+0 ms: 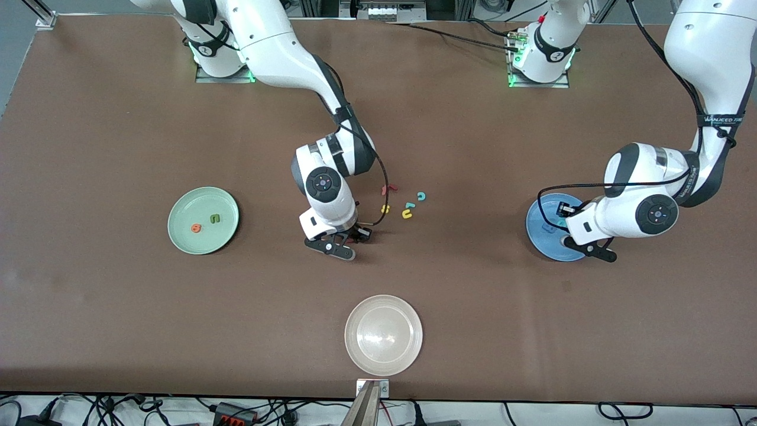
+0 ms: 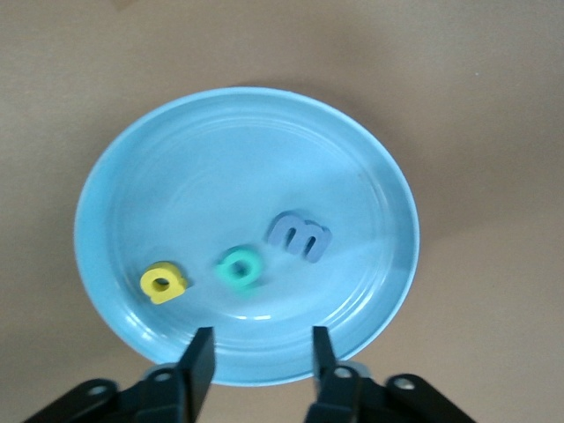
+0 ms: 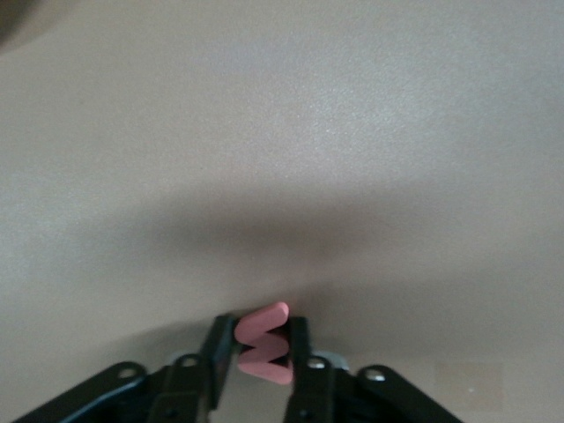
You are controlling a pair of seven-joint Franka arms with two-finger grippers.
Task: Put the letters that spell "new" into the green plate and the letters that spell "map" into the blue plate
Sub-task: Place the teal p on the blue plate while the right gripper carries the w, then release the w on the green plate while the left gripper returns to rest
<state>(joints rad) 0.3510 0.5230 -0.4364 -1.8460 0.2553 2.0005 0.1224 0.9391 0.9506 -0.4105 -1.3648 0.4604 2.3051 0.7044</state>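
Observation:
My right gripper (image 3: 262, 351) is shut on the salmon-red w (image 3: 264, 342), held edge-on between its fingers low over bare table. In the front view this gripper (image 1: 356, 235) is down beside the cluster of loose letters in the middle of the table. The green plate (image 1: 184, 207) at the right arm's end holds the orange e (image 1: 194, 228) and the olive n (image 1: 215, 218). My left gripper (image 2: 260, 361) hangs open over the rim of the blue plate (image 2: 220, 159), empty. In that plate lie the yellow a (image 2: 163, 282), the teal p (image 2: 240, 266) and the blue m (image 2: 300, 234).
Loose letters lie mid-table: a red f (image 1: 388, 189), a teal c (image 1: 421, 196), a yellow s (image 1: 385, 209), a yellow u (image 1: 407, 214) and a small teal piece (image 1: 409, 206). A whitish cream plate (image 1: 383, 335) sits nearer the front camera.

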